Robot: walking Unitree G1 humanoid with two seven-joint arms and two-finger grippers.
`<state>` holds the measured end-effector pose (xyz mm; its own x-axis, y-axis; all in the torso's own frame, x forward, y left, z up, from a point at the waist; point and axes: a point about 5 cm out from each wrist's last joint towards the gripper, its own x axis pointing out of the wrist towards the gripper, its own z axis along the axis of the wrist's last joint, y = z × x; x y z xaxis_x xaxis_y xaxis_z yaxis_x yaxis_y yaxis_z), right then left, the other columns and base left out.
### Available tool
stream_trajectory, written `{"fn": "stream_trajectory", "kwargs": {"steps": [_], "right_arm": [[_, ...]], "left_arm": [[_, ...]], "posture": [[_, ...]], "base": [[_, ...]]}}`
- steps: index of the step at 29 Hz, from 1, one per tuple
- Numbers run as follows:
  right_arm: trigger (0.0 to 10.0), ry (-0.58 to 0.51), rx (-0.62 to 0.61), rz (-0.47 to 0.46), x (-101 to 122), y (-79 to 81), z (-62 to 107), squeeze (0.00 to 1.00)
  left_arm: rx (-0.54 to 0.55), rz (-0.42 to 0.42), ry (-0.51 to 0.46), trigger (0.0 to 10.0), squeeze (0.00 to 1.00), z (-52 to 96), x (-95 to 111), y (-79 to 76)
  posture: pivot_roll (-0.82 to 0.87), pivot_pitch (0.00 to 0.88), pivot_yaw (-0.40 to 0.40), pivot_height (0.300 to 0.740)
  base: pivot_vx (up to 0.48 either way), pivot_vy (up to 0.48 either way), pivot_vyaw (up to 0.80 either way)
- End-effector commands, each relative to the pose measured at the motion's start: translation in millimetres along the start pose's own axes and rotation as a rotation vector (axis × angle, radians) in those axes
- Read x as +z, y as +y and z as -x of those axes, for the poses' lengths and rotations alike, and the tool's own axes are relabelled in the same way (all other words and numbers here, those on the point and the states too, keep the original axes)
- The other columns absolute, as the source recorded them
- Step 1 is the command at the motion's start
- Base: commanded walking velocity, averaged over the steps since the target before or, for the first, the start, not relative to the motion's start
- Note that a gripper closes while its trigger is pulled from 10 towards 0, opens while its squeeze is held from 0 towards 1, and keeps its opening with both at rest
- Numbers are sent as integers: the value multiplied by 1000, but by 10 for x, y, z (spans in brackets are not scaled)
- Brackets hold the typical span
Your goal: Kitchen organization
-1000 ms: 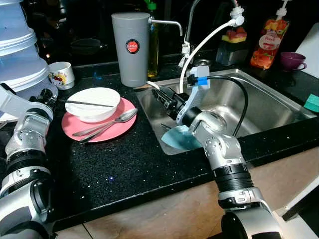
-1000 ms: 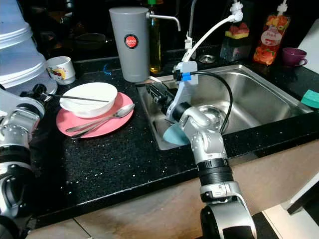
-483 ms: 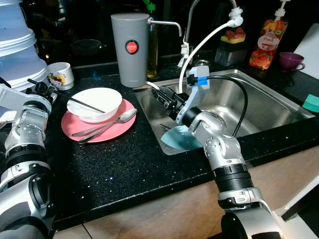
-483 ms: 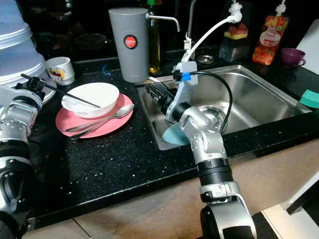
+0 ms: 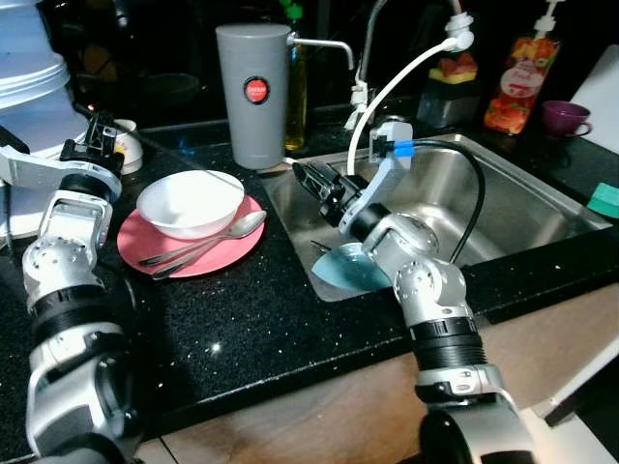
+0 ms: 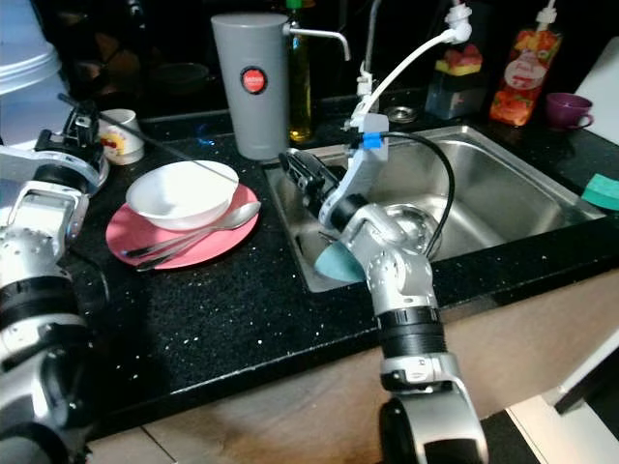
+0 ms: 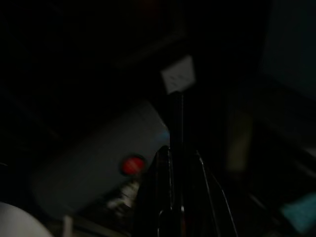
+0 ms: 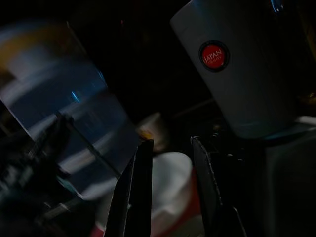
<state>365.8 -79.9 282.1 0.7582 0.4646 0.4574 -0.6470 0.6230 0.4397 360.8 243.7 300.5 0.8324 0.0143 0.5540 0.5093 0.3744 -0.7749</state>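
so one white bowl; one pink plate; two spoons.

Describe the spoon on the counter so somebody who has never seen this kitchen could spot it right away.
Start at the steel sink and look to its left, on the black counter, where a pink plate holds a white bowl. The spoon lies on that plate in front of the bowl, its round end toward the sink. It is one of the two shiny metal pieces there.
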Motion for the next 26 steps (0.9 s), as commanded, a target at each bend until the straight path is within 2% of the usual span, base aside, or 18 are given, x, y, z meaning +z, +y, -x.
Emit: {"fn": "stream_trajectory", "kwargs": {"steps": [1,3,9,10,11,16,20,21,26], "right_arm": [[10000,-11,-11,-51,26,3,8,0],[10000,-22,-21,-136,-11,30,26,0],[10000,-17,-12,-183,-68,103,48,0],[10000,-11,-7,-206,-72,126,56,557],[10000,-7,-3,-218,-71,136,61,1000],[10000,-10,22,-270,-60,170,81,1000],[10000,23,-8,-249,-101,136,122,1000],[10000,33,-14,-239,-113,125,131,0],[10000,55,-8,-233,-126,151,151,0]], "left_arm": [[-27,19,8,0,0,27,-3,-38],[-63,40,47,0,0,75,-118,-108],[-91,53,60,0,0,170,-209,-180],[-112,73,54,0,0,201,-200,-225],[-119,73,57,0,0,217,-196,-243],[-109,58,28,0,0,229,-161,-257],[-105,70,2,0,0,239,-121,-277],[-114,71,13,0,0,245,-133,-293],[-112,96,-2,0,0,258,-129,-311]], "posture": [[-33,41,24,740],[-30,44,27,740],[-33,45,29,740],[-35,49,25,740],[-35,49,25,740],[-34,49,23,740],[-33,49,25,740],[-33,49,25,740],[-36,47,29,740]], "base": [[0,0,0],[0,0,0],[0,0,0],[0,0,0],[0,0,0],[0,0,0],[0,0,0],[0,0,0],[0,0,0]]}}
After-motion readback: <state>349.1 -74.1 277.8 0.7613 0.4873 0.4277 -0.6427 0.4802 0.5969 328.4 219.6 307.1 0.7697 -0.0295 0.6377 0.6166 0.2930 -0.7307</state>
